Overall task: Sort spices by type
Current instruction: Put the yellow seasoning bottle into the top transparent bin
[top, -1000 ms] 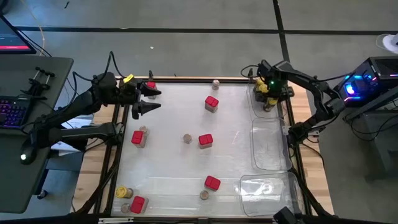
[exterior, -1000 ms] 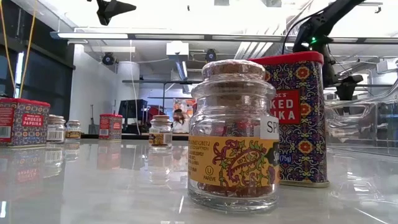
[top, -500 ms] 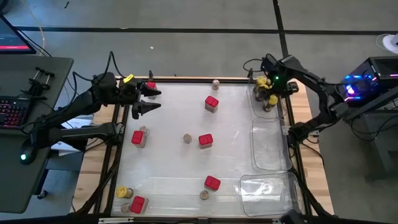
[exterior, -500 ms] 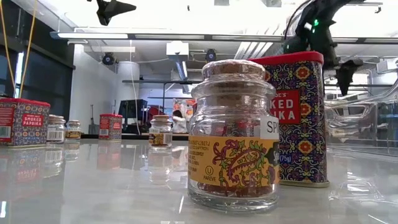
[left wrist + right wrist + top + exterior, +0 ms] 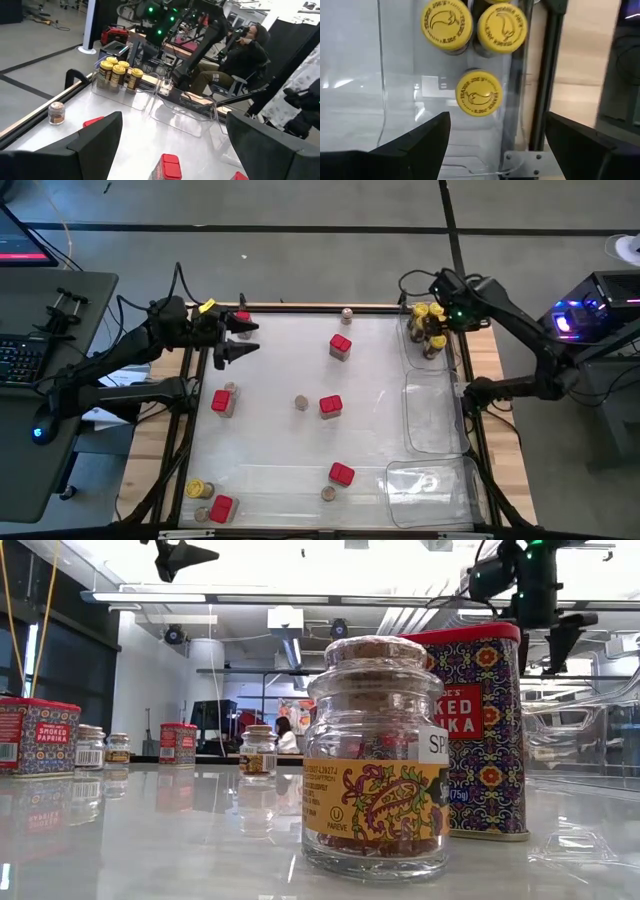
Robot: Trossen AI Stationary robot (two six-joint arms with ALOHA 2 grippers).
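Five yellow-lidded jars (image 5: 479, 93) stand upright in the clear tray (image 5: 413, 340) at the table's far right corner. My right gripper (image 5: 497, 150) hovers open above them (image 5: 449, 313), touching nothing. One more yellow-lidded jar (image 5: 199, 489) stands near the near left corner. Red tins (image 5: 340, 345) (image 5: 330, 406) (image 5: 341, 473) and small brown-topped jars (image 5: 300, 402) (image 5: 347, 313) stand scattered on the white table. My left gripper (image 5: 232, 340) waits open, raised over the far left part of the table (image 5: 170, 145).
Two more clear trays (image 5: 435, 415) (image 5: 430, 485) lie along the right edge. In the low view a brown-topped jar (image 5: 375, 760) and a red tin (image 5: 480, 730) stand close to the near edge. A seated person (image 5: 235, 55) shows beyond the table's right side.
My right gripper has risen from among the yellow-lidded jars in the far right tray. The five jars stay standing in the tray.
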